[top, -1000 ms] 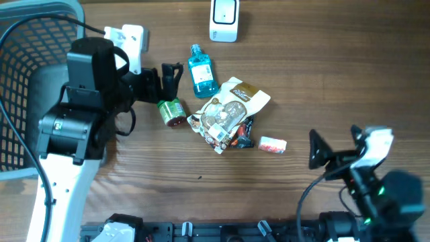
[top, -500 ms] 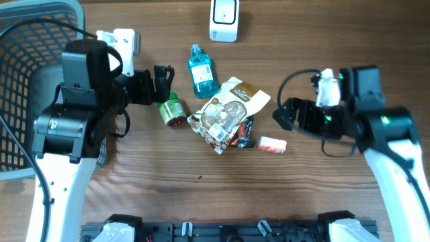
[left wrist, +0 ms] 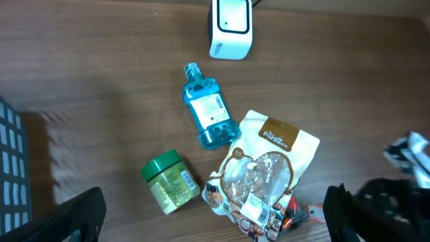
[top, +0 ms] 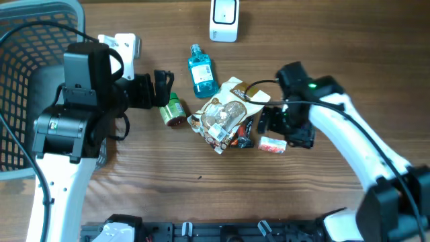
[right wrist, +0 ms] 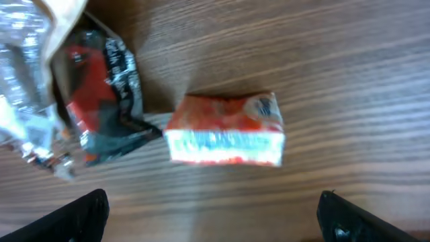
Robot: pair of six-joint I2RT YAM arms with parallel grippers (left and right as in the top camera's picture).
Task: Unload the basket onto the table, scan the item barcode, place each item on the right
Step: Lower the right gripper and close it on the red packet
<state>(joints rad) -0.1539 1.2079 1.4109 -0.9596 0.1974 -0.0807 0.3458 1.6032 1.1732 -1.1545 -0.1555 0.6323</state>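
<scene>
The white barcode scanner [top: 224,19] stands at the table's far edge, also seen in the left wrist view as the scanner [left wrist: 230,28]. The items lie mid-table: a blue bottle [top: 201,70], a green jar [top: 172,111], a clear snack bag [top: 228,111] and a small red-and-white packet [top: 272,144]. My right gripper [top: 281,131] hovers open over the packet [right wrist: 225,138], with nothing between its fingers [right wrist: 74,218]. My left gripper [top: 163,87] is open well above the green jar [left wrist: 169,181], with the bottle [left wrist: 209,114] and bag [left wrist: 262,175] to the right of it.
A grey mesh basket [top: 27,60] fills the left edge behind the left arm. A black-and-red wrapper [right wrist: 104,101] lies against the snack bag, just left of the packet. Bare wood stretches along the front and at the far right.
My right arm swung in from the lower right corner, passed mid-right, and now hangs over the red-and-white packet. The left arm barely shifted. Both grippers stayed open.
</scene>
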